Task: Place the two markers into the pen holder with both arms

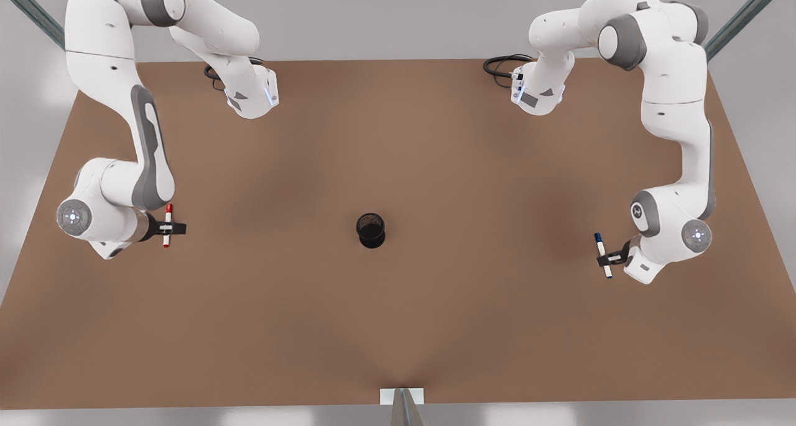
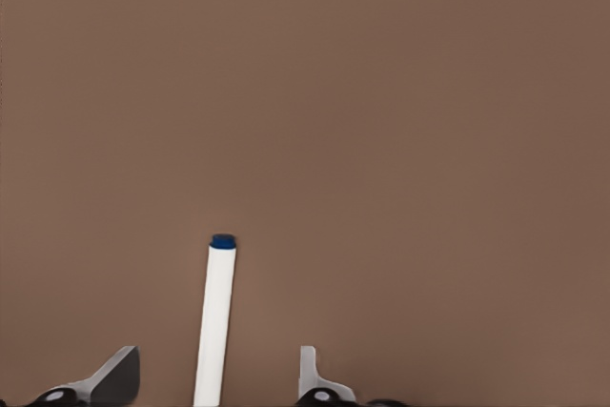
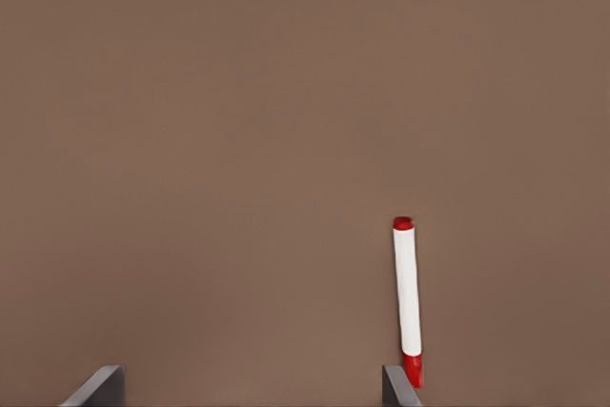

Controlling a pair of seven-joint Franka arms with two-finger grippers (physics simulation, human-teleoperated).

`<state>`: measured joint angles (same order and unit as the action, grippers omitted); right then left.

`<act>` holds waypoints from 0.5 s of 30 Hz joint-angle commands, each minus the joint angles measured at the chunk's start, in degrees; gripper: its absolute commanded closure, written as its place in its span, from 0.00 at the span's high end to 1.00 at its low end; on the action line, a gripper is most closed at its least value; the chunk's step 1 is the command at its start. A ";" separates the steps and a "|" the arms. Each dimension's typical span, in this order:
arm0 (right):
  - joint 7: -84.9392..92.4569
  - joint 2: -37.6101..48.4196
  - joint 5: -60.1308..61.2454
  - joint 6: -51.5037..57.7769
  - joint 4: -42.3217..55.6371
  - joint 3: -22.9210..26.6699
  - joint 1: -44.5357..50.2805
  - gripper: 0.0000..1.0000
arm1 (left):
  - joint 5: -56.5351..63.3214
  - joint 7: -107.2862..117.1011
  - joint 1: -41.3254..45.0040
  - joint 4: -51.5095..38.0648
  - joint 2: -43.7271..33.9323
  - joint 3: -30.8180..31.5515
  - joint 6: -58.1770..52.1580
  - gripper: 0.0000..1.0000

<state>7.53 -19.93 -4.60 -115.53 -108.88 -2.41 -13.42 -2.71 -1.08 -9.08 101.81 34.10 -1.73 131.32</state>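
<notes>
Front view: the pen holder stands upright near the middle of the brown table, well apart from both markers. At the front view's left, the right claw sits low over the red marker, its black fingers crossing the white barrel about midway. At the front view's right, the left claw is likewise down at the blue marker, which lies slightly slanted, dark cap toward the far side. From here I cannot tell how wide either claw stands.

Left wrist view: the left claw is spread wide. The blue marker lies on the table between the two fingers, with bare table visible on each side of the barrel, so neither finger touches it.

Right wrist view: the right claw is also spread wide. The red marker lies on the table close against one finger, far from the other; its red cap end meets that finger's edge. Whether it lies inside the gap I cannot tell.
</notes>
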 commanded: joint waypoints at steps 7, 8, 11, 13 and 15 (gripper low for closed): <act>7.93 -7.23 -0.32 -13.48 -0.28 -0.05 -5.30 1.00 | -0.01 0.20 -1.11 -0.38 2.37 -0.03 5.18 0.61; 8.02 -7.67 -2.25 -14.19 -0.28 -0.05 -5.21 1.00 | -0.01 0.20 -1.02 -0.38 2.64 -0.03 5.18 0.61; 8.46 -8.64 -4.98 -15.43 -0.98 -0.05 -6.01 0.98 | -0.01 -2.61 -0.85 -0.38 3.78 0.06 5.09 0.61; 9.34 -9.34 -5.42 -16.56 -0.98 -0.05 -6.09 0.95 | -0.01 -3.76 -0.85 -0.38 4.04 0.06 5.09 0.61; 11.10 -10.66 -5.33 -18.85 -0.98 -0.05 -7.24 0.88 | -0.01 -3.85 -0.67 -1.00 4.22 0.15 5.09 0.60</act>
<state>11.90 -30.30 -9.36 -130.04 -109.87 -2.46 -20.43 -2.80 -2.09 -9.73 100.94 38.36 -1.61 135.95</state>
